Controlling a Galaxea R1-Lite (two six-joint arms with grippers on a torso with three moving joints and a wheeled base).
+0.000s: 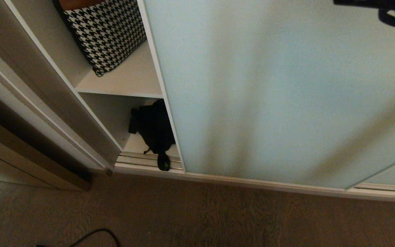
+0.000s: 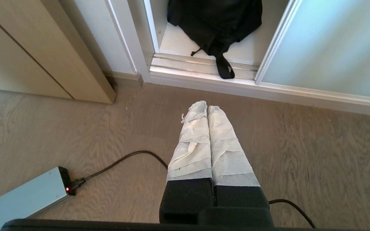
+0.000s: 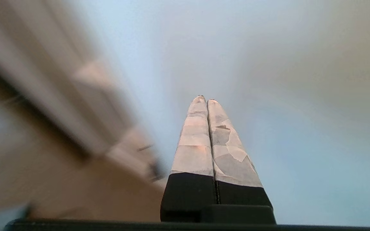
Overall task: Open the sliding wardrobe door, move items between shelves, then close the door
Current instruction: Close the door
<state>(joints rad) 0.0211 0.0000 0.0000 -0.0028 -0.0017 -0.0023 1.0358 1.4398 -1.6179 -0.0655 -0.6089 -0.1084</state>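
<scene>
Covering most of the wardrobe front, the sliding wardrobe door (image 1: 279, 96) of frosted pale blue-green glass stands with its cream-white left frame edge partway along the opening, leaving a narrow gap at the left. Through that gap two shelves show. The upper shelf (image 1: 129, 79) carries a black-and-white houndstooth cushion (image 1: 106, 32) leaning against the white side wall. The bottom shelf (image 1: 137, 142) holds the black fabric bag (image 1: 154, 128), slumped against the door's edge, partly hidden behind it. The bag's strap (image 1: 163, 162) trails forward over the floor track (image 1: 137, 161) at the front of the gap.

Right gripper (image 3: 205, 98): taped fingers pressed together, nothing between them, pointing at the glass panel. In the head view a dark shape at the top right corner is probably part of this arm (image 1: 386, 10); too little shows to be sure. Whether the fingertips touch the glass cannot be told.

Left gripper (image 2: 203, 106): white-wrapped fingers pressed together, empty, hanging above the wood-grain floor (image 2: 300, 150) in front of the track, well apart from the bag.

On the floor near the left gripper lies a grey power brick (image 2: 27, 192) with a small red light, and a black cable (image 2: 124, 158) runs from it. A beige panel (image 1: 29, 151) stands to the left of the wardrobe.
</scene>
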